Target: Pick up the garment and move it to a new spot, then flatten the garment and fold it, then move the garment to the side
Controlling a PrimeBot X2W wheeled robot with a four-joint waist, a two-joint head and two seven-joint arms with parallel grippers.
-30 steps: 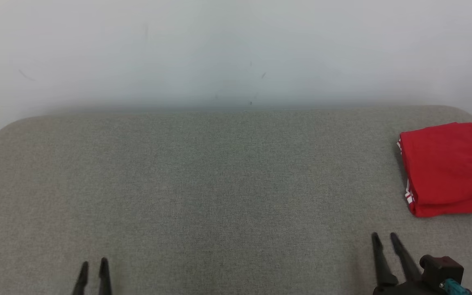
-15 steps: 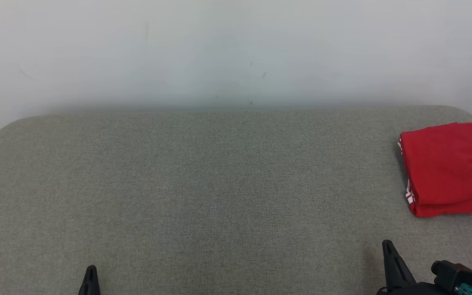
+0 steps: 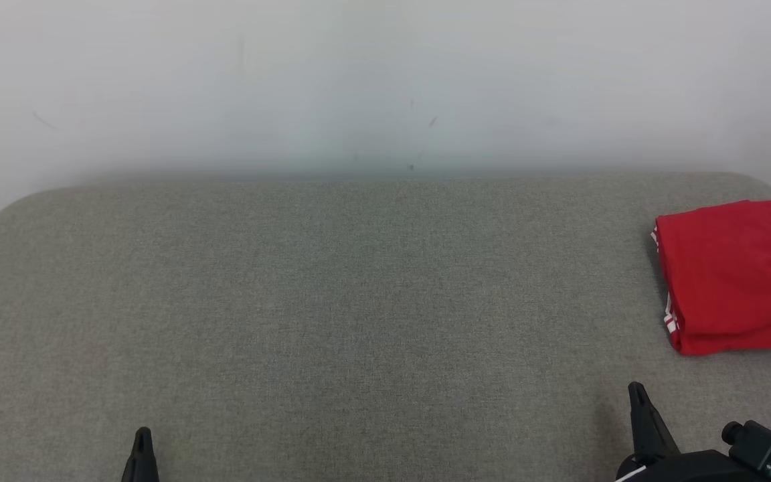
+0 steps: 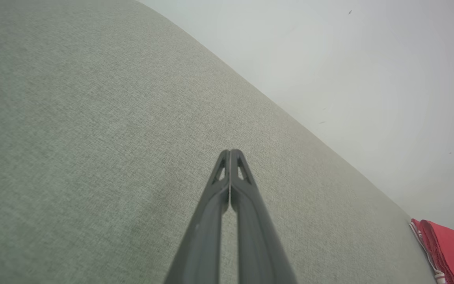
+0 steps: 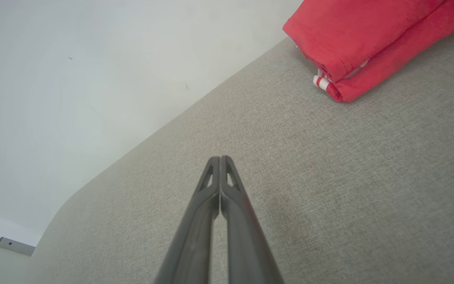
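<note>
Both pincers pressed together, garment folded at the frame's right edge
Low in the frame my left pincer (image 3: 142,436) and right pincer (image 3: 637,393) sit empty over the grey desk (image 3: 359,301); the red garment (image 3: 733,274) lies up-right of the right one, my nearer arm, well apart. A second ago both stood spread

- Left gripper (image 3: 142,435): fingers pressed together, tips touching, nothing held; low at the head view's lower left, pointing straight up.
- Right gripper (image 3: 636,389): fingers pressed together, nothing held; at the lower right, leaning slightly leftward.
- Right wrist (image 3: 693,467): dark, behind its gripper.
</note>
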